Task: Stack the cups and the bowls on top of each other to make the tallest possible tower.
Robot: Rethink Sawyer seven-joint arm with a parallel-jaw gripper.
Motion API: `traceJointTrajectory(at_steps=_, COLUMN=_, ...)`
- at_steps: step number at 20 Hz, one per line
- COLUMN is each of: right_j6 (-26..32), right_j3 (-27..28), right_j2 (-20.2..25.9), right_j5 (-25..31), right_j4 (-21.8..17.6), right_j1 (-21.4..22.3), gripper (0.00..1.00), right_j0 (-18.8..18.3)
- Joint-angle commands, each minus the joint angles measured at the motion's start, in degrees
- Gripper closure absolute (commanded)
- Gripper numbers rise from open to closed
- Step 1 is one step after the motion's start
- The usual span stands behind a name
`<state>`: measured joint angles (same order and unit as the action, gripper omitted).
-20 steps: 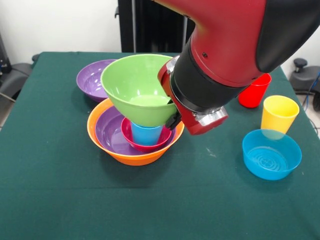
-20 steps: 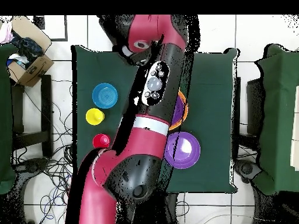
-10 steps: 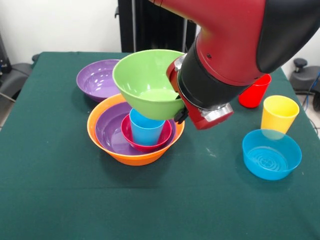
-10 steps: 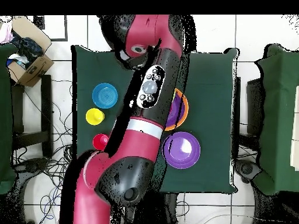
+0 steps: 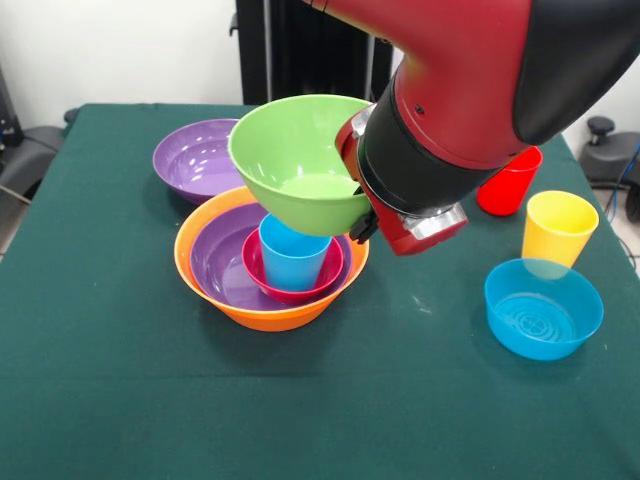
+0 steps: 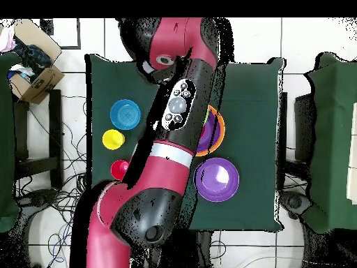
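Front view: glossy round lime bowl (image 5: 300, 172) above tapered blue cup (image 5: 293, 258).

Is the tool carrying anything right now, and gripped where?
Yes: the green bowl, held at its rim on the arm's side, tilted above the blue cup. The tool itself is hidden only in the overhead view.

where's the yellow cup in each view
Front view: yellow cup at right, between the red cup and small blue bowl.
Overhead view: yellow cup at left, again between red cup and blue bowl.
Shared landmark: the loose purple bowl.
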<state>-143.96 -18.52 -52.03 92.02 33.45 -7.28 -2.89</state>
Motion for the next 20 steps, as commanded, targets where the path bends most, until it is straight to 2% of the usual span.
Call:
traceJointTrajectory(at_steps=1, right_j6=5.3, right_j3=-2.4, right_j2=3.9, right_j5=3.5, right_j4=-3.7, right_j1=0.1, gripper=1.0, right_j0=-0.6)
traceJointTrajectory(at_steps=13, right_j6=7.1, right_j3=0.8, right_j2=2.8, right_j5=3.0, right_j4=-3.4, right_j1=-1.2, gripper=1.0, right_j0=-2.3)
traceJointTrajectory(at_steps=20, right_j6=7.1, right_j3=0.8, right_j2=3.0, right_j5=2.7, right_j4=-3.2, right_j1=-1.2, gripper=1.0, right_j0=-2.3)
